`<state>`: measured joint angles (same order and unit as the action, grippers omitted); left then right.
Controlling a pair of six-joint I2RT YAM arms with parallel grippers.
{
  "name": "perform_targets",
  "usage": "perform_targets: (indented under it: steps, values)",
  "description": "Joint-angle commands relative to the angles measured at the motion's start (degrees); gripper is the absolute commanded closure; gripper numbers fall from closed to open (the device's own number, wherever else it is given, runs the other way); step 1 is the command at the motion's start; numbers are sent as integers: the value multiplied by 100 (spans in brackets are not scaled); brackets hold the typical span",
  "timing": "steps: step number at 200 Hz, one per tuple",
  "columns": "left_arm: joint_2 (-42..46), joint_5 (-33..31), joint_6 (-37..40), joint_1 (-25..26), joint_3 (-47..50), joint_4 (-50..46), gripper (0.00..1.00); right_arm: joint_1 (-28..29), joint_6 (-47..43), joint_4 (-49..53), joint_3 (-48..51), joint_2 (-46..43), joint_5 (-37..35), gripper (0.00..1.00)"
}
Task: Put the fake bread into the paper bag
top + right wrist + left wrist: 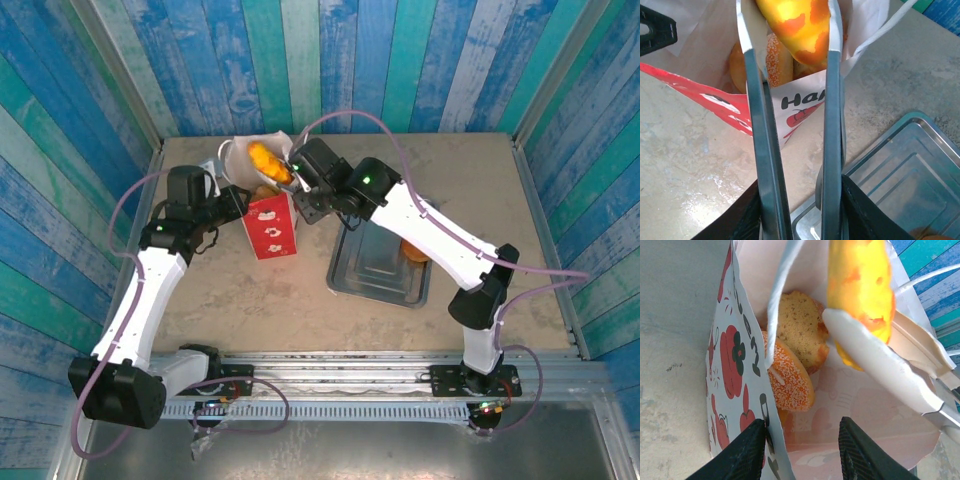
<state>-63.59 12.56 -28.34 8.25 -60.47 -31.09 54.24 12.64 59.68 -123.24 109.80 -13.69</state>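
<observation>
Your yellow-orange twisted toy roll (pixel 799 20), light, stiff and probably slick, hangs at the mouth of the white red-printed paper bag (pixel 735 365). It is pinched mid-body by steel tongs (pixel 760 150), which your right gripper (pixel 801 215) squeezes. Your left gripper (pixel 802 452) stands apart, seemingly straddling the bag wall.

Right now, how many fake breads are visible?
5: a yellow roll in the tongs over the paper bag, a sugared donut, brown bun and smooth orange bun inside it, an orange piece on the tray. More may be hidden.
</observation>
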Motion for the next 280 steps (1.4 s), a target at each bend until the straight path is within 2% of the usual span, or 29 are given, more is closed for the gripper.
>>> perform_targets:
  steps: [1,63,166,228,280]
  values:
    - [242,-18,4,19,79,60,58,-19,21,70,-235,60,-42,60]
    - [260,-1,-2,19,103,112,57,-20,-38,60,-341,-45,11,57]
    - [442,-37,74,19,66,236,47,-18,-91,-264,-148,-844,349,58]
    - [581,-124,236,18,22,312,31,-25,253,-262,383,-1654,498,58]
    - [796,-425,329,19,38,312,18,-58,713,-188,1068,-2502,309,59]
